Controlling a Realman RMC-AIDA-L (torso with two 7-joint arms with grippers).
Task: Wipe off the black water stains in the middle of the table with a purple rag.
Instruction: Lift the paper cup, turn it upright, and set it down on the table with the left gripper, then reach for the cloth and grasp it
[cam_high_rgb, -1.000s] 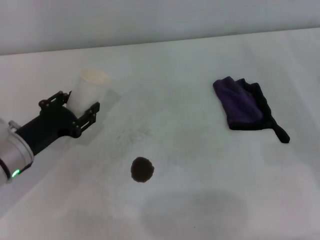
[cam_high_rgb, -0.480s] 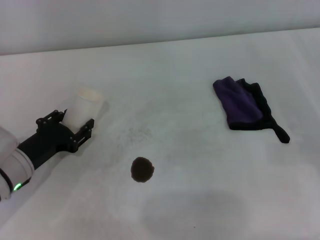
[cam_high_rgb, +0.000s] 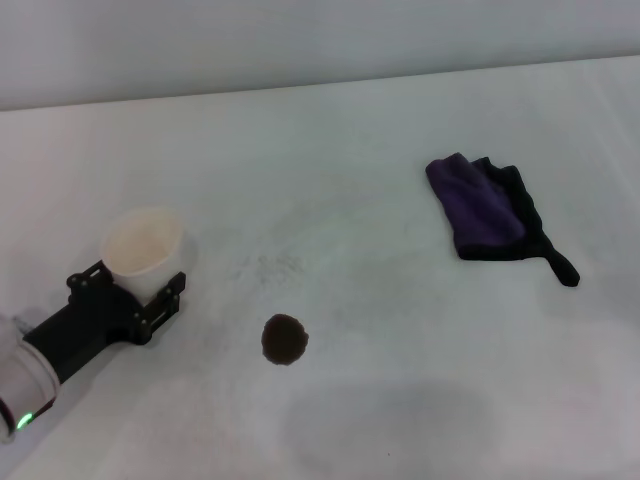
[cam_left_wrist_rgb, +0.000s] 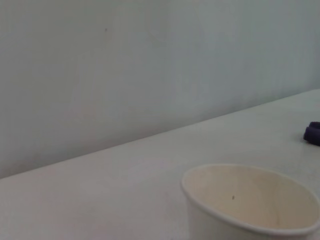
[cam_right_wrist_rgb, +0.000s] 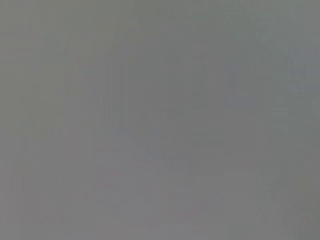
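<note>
The black water stain (cam_high_rgb: 285, 339) is one small round dark blot near the middle front of the white table (cam_high_rgb: 360, 230). The purple rag (cam_high_rgb: 487, 207) lies flat at the right, black edging and thin tail toward the front right; a bit of it shows in the left wrist view (cam_left_wrist_rgb: 313, 133). My left gripper (cam_high_rgb: 128, 290) is at the front left, shut on a white paper cup (cam_high_rgb: 143, 248), held upright with its open mouth showing in the left wrist view (cam_left_wrist_rgb: 252, 200). The right gripper is out of view; its wrist view shows only flat grey.
Faint grey speckles (cam_high_rgb: 268, 266) lie on the table between the cup and the stain. A pale wall (cam_high_rgb: 300, 40) runs behind the table's far edge.
My left gripper has drawn back toward the front left with the paper cup in it. The stain and the rag have not moved.
</note>
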